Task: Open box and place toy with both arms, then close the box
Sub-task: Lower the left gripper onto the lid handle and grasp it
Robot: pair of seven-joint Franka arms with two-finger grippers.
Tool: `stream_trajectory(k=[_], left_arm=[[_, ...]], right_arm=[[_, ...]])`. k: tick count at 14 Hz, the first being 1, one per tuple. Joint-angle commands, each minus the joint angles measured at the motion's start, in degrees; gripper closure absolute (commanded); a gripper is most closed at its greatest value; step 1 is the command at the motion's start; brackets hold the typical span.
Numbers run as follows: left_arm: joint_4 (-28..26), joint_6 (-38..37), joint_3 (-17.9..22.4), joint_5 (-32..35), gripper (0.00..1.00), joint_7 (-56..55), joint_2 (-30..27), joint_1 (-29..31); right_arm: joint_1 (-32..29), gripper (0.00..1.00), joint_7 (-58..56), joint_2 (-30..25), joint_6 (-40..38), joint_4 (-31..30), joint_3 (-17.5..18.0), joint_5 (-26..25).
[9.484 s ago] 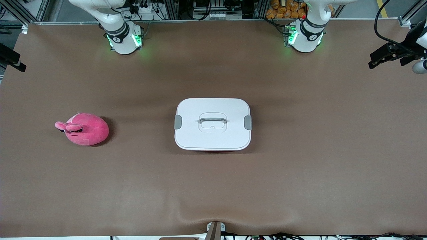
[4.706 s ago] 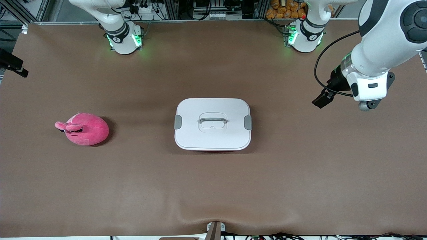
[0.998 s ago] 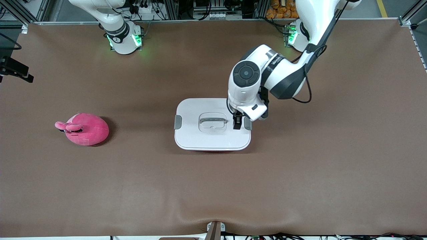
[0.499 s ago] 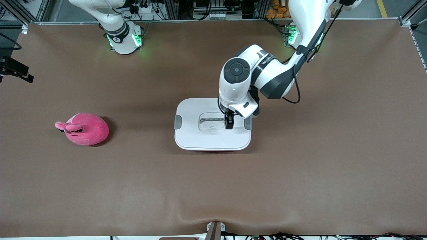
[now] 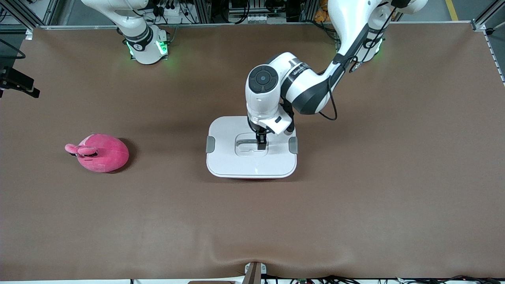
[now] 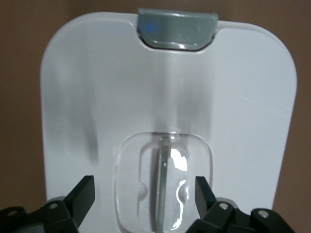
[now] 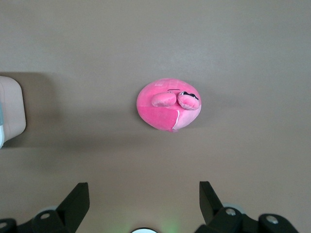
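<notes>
The box (image 5: 236, 161) stands mid-table with its white lid (image 6: 97, 97) on and both grey clips (image 5: 210, 144) down. My left gripper (image 5: 259, 141) hangs just above the lid, open, one finger (image 6: 83, 195) on each side of the recessed handle (image 6: 163, 184) without touching it. The pink toy (image 5: 101, 153) lies on the mat toward the right arm's end of the table, apart from the box. My right gripper (image 7: 143, 204) is open and empty, high over the table, with the toy (image 7: 167, 105) far below it. It is at the edge of the front view.
A brown mat (image 5: 355, 197) covers the table, with a low ridge (image 5: 252, 258) at the edge nearest the front camera. My black right gripper juts in at the right arm's end. A corner of the box (image 7: 9, 114) shows in the right wrist view.
My left gripper has come in and down from the left arm's end to the handle in the middle. Box, toy and right arm have not moved.
</notes>
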Motion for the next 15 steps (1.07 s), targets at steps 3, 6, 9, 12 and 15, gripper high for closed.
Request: stream_trajectory(k=[3,6,9,12,15], left_arm=[[1.9,0.9,2.0,1.3,0.17,-2.2,1.5,-2.8],[1.9,0.9,2.0,1.3,0.22,-3.0,1.6,-3.6],[1.9,1.1,2.0,1.3,0.28,-3.6,1.9,-3.8],[1.9,1.1,2.0,1.3,0.46,-3.9,2.0,-4.1],[1.9,1.4,1.9,1.3,0.61,-4.3,2.0,-4.1]], right_arm=[[-0.2,0.00,0.5,0.2,-0.5,0.6,0.2,0.6],[-0.2,0.00,0.5,0.2,-0.5,0.6,0.2,0.6],[-0.3,0.00,0.3,0.3,-0.3,0.6,0.1,0.6],[-0.1,0.00,0.3,1.0,-0.5,0.4,0.1,0.6],[-0.1,0.00,0.3,1.7,-0.5,0.4,0.1,0.6]])
